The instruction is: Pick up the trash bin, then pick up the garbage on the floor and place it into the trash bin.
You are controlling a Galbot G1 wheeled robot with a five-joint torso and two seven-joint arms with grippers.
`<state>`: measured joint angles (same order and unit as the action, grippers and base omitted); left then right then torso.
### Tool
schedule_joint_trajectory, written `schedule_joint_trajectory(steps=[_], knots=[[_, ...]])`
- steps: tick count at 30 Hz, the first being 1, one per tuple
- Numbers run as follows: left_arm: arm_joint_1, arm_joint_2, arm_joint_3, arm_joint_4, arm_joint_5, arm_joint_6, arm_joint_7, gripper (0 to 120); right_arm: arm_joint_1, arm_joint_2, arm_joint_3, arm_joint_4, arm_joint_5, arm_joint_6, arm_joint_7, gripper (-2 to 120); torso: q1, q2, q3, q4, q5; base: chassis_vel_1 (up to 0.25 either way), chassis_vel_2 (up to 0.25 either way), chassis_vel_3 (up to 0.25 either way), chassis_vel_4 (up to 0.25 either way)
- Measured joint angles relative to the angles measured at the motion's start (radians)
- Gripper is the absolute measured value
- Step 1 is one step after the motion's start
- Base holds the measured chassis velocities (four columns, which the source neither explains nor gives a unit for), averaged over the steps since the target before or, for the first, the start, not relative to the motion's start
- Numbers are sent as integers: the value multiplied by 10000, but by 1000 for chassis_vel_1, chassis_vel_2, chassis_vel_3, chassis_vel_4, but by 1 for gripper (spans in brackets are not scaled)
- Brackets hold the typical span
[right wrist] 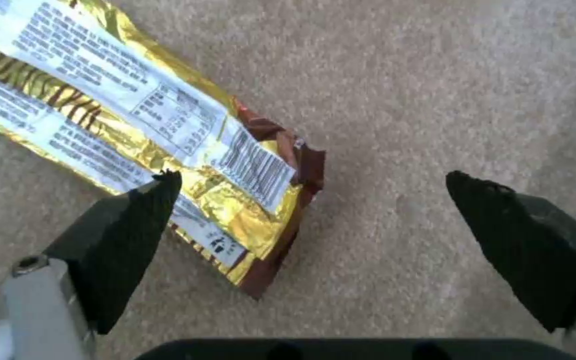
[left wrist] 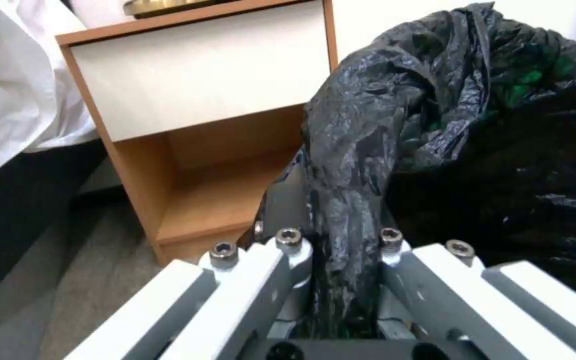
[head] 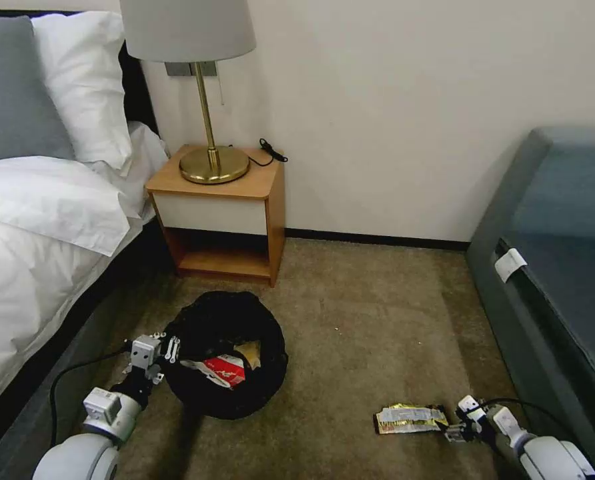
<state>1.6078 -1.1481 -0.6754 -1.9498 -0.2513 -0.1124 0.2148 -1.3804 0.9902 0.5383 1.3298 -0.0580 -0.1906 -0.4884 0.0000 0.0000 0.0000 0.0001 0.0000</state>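
The flat gold-and-brown foil snack wrapper with a white printed label lies on the beige carpet floor, well to the right of the small round trash bin draped in crinkly black plastic. The right hand hangs low over the wrapper's near end, its black fingertips spread apart, one tip over the foil edge, the other over bare carpet. To do this step well, I judge it should shift toward the wrapper so both tips straddle the end, press lightly into the pile, then pinch, since thin foil slips. The left hand is clamped on the bin's bag rim, with a red-and-white crushed paper cup inside.
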Motion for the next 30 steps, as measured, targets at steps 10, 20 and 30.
schedule_joint_trajectory(steps=[10,20,30], knots=[[-50,1,-12,3,-23,5,37,3,710,80,-541,-836,-145,103,4,100,0,0,0,0,0,0,0,0,0],[-192,-1,51,70,-53,48,71,3,1275,86,-828,-1606,-228,266,-14,100,0,0,0,-1,-1,0,0,0,0],[-321,-51,114,160,-87,73,124,3,1498,93,-951,-1857,-236,347,-130,93,0,0,0,-2,-5,0,0,0,0]])
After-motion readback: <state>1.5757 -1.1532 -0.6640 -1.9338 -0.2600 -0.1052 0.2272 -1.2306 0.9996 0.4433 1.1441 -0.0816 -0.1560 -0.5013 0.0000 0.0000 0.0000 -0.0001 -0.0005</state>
